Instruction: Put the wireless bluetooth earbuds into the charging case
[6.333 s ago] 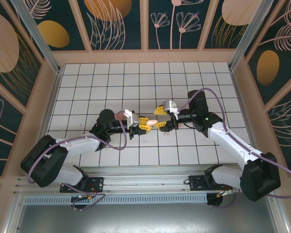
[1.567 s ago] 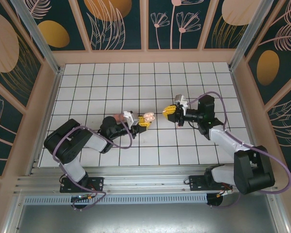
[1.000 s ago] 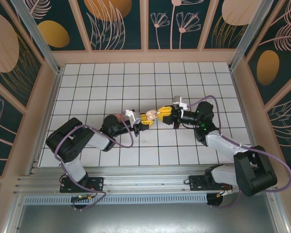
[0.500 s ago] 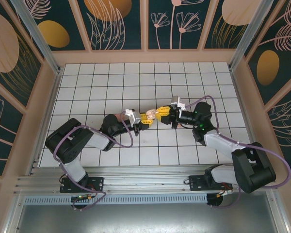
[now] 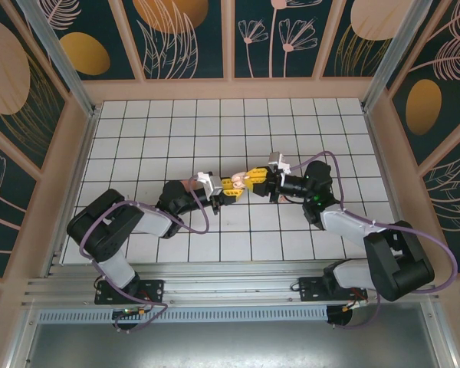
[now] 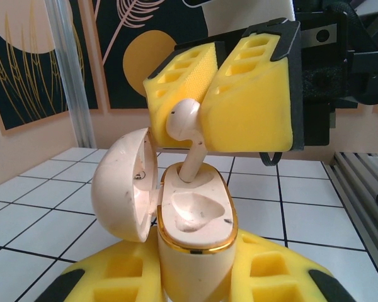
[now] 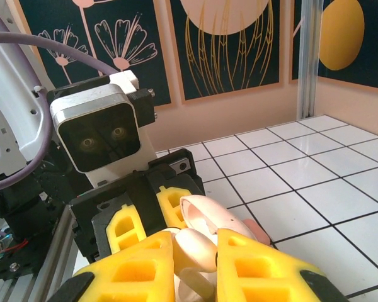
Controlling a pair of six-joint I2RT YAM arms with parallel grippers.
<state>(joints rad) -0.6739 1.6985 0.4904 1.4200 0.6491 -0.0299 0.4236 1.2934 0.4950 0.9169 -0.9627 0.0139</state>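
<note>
- Clearly, the pale beige earbud (image 6: 184, 123) hangs stem-down at the far rim of the charging case (image 6: 192, 258). Its tip seems just inside the opening.
- Its stem leans a little, so I would square it with its socket before pressing, then push gently straight down.
- The nearer hollow (image 6: 198, 214) in the case is bare, and the lid (image 6: 123, 185) stands swung open to one side.
- The right claw (image 6: 209, 104) is closed on the bud's head between its yellow pads. One pad sits close to the lid, so it is best kept from knocking the lid.
- The left claw (image 6: 195, 286) is clamped round the case body, holding it upright above the white tiled bench (image 6: 44, 207). It should stay firm as the counter-hold.
- Letting go probably makes sense only once the bud sits flush, since a half-seated bud could tip out.
</note>
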